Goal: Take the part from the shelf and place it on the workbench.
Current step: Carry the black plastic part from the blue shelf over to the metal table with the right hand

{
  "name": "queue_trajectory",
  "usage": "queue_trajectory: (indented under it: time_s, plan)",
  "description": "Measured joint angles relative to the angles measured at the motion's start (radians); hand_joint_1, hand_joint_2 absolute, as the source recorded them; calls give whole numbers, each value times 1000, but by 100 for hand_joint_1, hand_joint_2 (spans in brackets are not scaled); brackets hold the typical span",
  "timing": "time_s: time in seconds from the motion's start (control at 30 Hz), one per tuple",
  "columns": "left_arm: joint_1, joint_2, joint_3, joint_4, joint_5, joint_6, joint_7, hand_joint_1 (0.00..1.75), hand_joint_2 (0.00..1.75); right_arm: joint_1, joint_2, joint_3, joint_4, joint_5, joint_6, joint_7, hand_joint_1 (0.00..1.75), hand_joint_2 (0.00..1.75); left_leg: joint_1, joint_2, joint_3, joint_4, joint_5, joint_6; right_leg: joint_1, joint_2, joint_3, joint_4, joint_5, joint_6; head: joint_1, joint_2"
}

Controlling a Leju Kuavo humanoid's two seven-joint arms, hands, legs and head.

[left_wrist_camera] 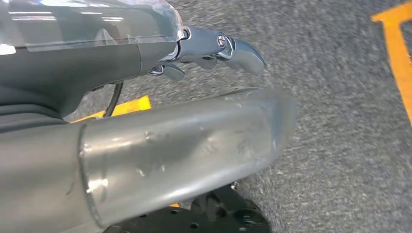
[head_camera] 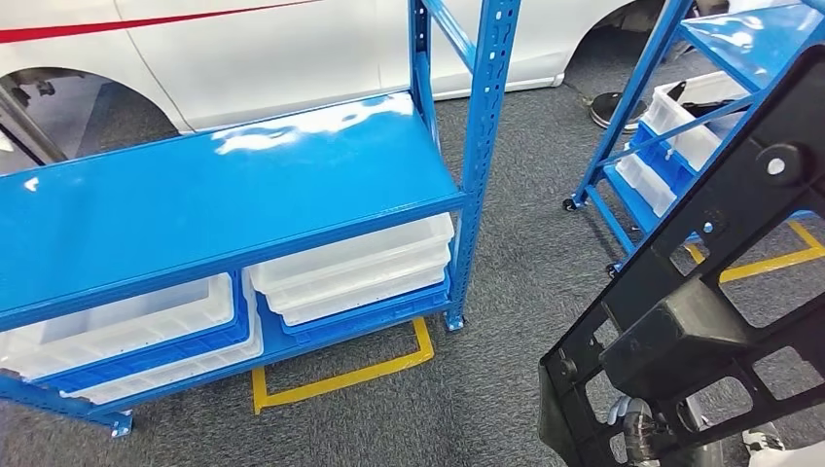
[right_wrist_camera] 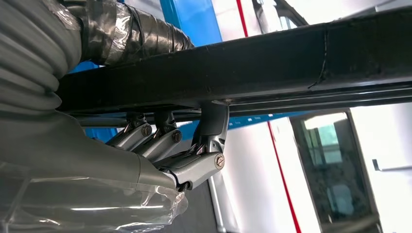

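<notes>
The part [head_camera: 715, 292], a black ribbed frame, hung off the shelf [head_camera: 224, 195] in the right hand [right_wrist_camera: 170, 155], fingers hooked round its bar; left hand [left_wrist_camera: 214, 48] carried nothing, fingers apart; next, judging by this, turning away from the shelf with it.

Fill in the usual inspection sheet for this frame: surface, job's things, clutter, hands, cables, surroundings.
Surface: blue shelf, its top board bare and glossy; grey carpet floor with yellow tape marks.
Job's things: black frame part, held up at an angle on the right.
Clutter: white bins on the lower shelf level; more white bins in the second blue rack.
Hands: right hand grips the part's black bar, fingers hooked around it; left hand holds nothing and faces the carpet.
Cables: black cable by the left hand.
Surroundings: white car behind the shelf.
</notes>
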Motion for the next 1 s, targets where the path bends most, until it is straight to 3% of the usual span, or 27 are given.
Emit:
queue_trajectory:
  time_s: [0.07, 0.13, 0.2, 0.27, 0.33, 0.37, 0.4, 0.43, 0.5, 0.53, 0.57, 0.63, 0.67, 0.73, 0.77, 0.83, 0.87, 0.9, 0.93, 1.0]
  plan:
    - [-1, 0, 3, 0, 0, 1, 0, 0, 0, 0, 0, 0, 0, 0, 2, -2, 175, 175, -4, -23, 17, -46, 5, 3, -3, 19, -7, -1, 8, 13, 0, 0]
    - [-3, 0, 5, 0, -1, 2, 0, 0, 0, 2, 0, -1, 0, 1, 4, -5, 175, 175, -4, -4, 20, -57, 13, 7, -7, 37, -13, -4, 16, 28, 0, 0]
    - [-5, -2, 5, 0, -1, 3, 0, 0, 0, 4, 0, -4, 0, 2, 8, -7, 175, 175, 0, 21, 23, -72, 26, 17, -4, 8, -27, 24, -7, 36, 2, 0]
    - [-3, -2, 6, 0, -1, 3, -1, 0, 0, 3, 0, -7, 0, 2, 12, -9, 175, 175, -2, 49, 19, -78, 33, 25, -1, -48, -70, 122, -72, 40, 5, 0]
    - [0, -3, 6, 0, -2, 3, -1, 0, 0, 2, 0, -9, 1, 2, 13, -9, 175, 175, -6, 78, 13, -74, 33, 26, -2, -71, -113, 230, -122, 45, 6, 0]
    - [0, -3, 7, 0, -2, 3, -1, 0, 0, 2, 0, -10, 1, 3, 13, -9, 175, 175, -7, 93, 10, -72, 33, 26, -2, -76, -115, 247, -122, 46, 6, 0]
    - [0, -3, 7, 0, -2, 3, -1, 0, 0, 2, 0, -11, 2, 3, 14, -9, 175, 175, -7, 106, 9, -70, 32, 25, -2, -80, -98, 227, -105, 45, 6, 0]
    - [-2, -3, 7, 0, -2, 3, -1, 0, 0, 2, 0, -12, 2, 3, 17, -10, 175, 175, -8, 118, 9, -68, 30, 23, -2, -90, -61, 169, -75, 43, 6, 0]
    - [-4, -3, 7, 0, -2, 3, -1, 0, 0, 0, 0, -13, 3, 4, 25, -13, 175, 175, -11, 138, 12, -64, 25, 17, 6, -134, 14, 39, -35, 31, 6, 0]
    - [-4, -3, 8, 0, -2, 3, -1, 0, 0, 0, 0, -14, 3, 4, 29, -17, 175, 175, -14, 147, 14, -63, 23, 13, 11, -149, 35, -2, -28, 24, 5, 0]
    - [-5, -3, 9, 0, -2, 4, -1, 0, 0, -1, 0, -14, 3, 5, 32, -21, 175, 175, -16, 155, 14, -62, 22, 10, 15, -155, 40, -18, -29, 17, 5, 0]
    - [-9, -3, 11, 1, -2, 6, -1, 0, 0, 0, 0, -16, 3, 7, 34, -27, 175, 175, -18, 170, 17, -61, 19, 1, 15, -134, 36, -22, -24, 6, 5, 0]
    - [-11, -3, 11, 1, -2, 6, -1, 0, 0, 0, 0, -17, 3, 8, 35, -29, 175, 175, -16, 158, 15, -55, 11, -4, 13, -125, 34, -25, -20, -1, 5, 0]
    - [-11, -3, 12, 1, -2, 6, -1, 0, 0, -2, 0, -19, 2, 8, 39, -31, 175, 175, -12, 106, -7, 4, -36, -15, 7, -106, 32, -32, -12, -14, 5, 0]
    - [-10, -3, 13, 1, -3, 6, -1, 0, 0, -3, 1, -20, 2, 7, 43, -32, 175, 175, -10, 78, -31, 61, -71, -18, 6, -97, 30, -33, -9, -18, 4, 0]
    - [-7, -3, 17, 1, -3, 3, -1, 0, 0, -5, 1, -24, 2, 4, 55, -35, 175, 175, -9, 59, -85, 186, -125, -20, 6, -72, 24, -31, -6, -21, 4, 0]
    - [-5, -3, 19, 1, -2, 0, -1, 0, 0, -5, 1, -26, 2, 2, 63, -37, 175, 175, -8, 58, -98, 215, -126, -20, 6, -58, 23, -30, -5, -21, 4, 0]
    - [-4, -3, 20, 1, -1, -2, -1, 0, 0, -5, 1, -28, 2, 0, 70, -39, 175, 175, -8, 56, -93, 205, -106, -19, 6, -43, 23, -28, -4, -21, 4, 0]
    - [-4, -3, 20, 1, -1, -4, -1, 0, 0, -5, 1, -29, 2, -1, 75, -42, 175, 175, -7, 51, -72, 158, -71, -17, 6, -30, 23, -26, -4, -20, 4, 0]
    - [-4, -3, 22, 1, 0, -5, -1, 0, 0, -6, 1, -32, 2, -2, 81, -44, 175, 175, -5, 7, -16, 26, -4, -10, 6, -5, 22, -20, -3, -15, 4, 0]
